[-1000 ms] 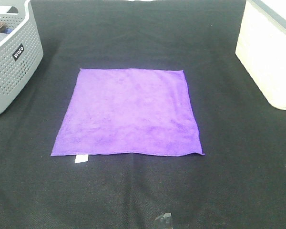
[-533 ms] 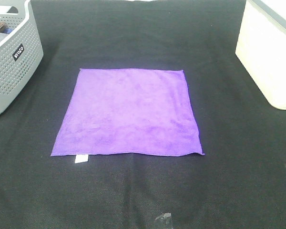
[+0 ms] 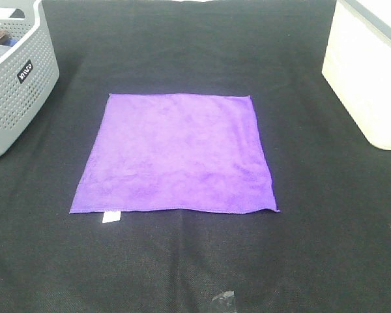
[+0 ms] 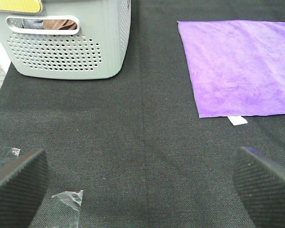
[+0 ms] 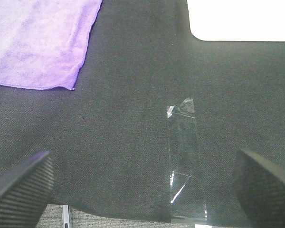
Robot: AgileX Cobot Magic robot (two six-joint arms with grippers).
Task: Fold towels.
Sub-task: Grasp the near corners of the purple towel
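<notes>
both end effectors hang spread wide and empty, gripping nothing. the left end effector (image 4: 141, 190) sits low over the dark desk (image 3: 182, 274) on the basket side, and the right end effector (image 5: 142, 190) does the same on the other side. neither shows in the high view.

the purple towel (image 3: 176, 153) lies flat and fully open in the middle of the desk. it is well apart from the grey basket (image 3: 16, 85) on the left and the white box (image 3: 371, 72) on the right. its small white tag (image 3: 109, 217) pokes out at the near left corner.

from where i stand, the worry is the pinch. the cloth is thin and pressed flat on a woven cover, so a finger coming down too shallow may slide off the hem. one coming down too deep may catch the cover along with it. if the two arms lift unevenly, the fold will probably come out skewed, with the corners not meeting.

a clear tape strip (image 5: 183, 156) lies on the desk near the right arm's path, and a tape scrap (image 4: 69, 198) sits close to the left one. either could stick to a pad and drag. the basket also looks close enough that a wide left swing might knock it.
</notes>
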